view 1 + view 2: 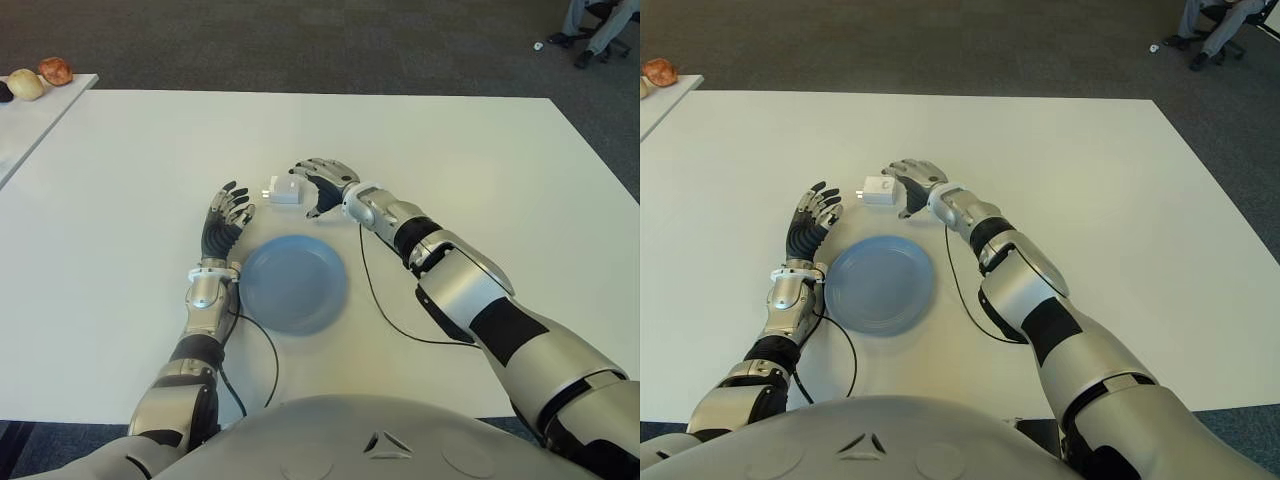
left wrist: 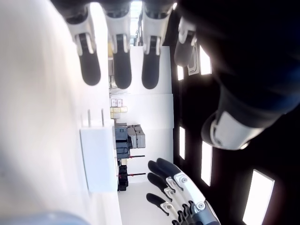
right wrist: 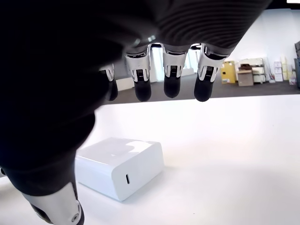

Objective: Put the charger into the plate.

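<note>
The white charger (image 1: 284, 190) lies flat on the white table (image 1: 450, 160), just behind the blue plate (image 1: 293, 283), its prongs pointing to my left. My right hand (image 1: 314, 192) arches over the charger's right side. In the right wrist view its fingers (image 3: 171, 86) hang spread above the charger (image 3: 119, 166) and the thumb stands beside it, with no contact showing. My left hand (image 1: 226, 214) is open, fingers stretched out, at the plate's left rim. The left wrist view shows the charger (image 2: 98, 159) a short way past its fingertips (image 2: 122, 68). The plate holds nothing.
A black cable (image 1: 385, 305) runs across the table from my right forearm, and another curls by the left arm. A side table (image 1: 30, 110) at the far left carries round fruit-like things (image 1: 55, 70). A seated person's legs (image 1: 590, 30) show at the far right on dark carpet.
</note>
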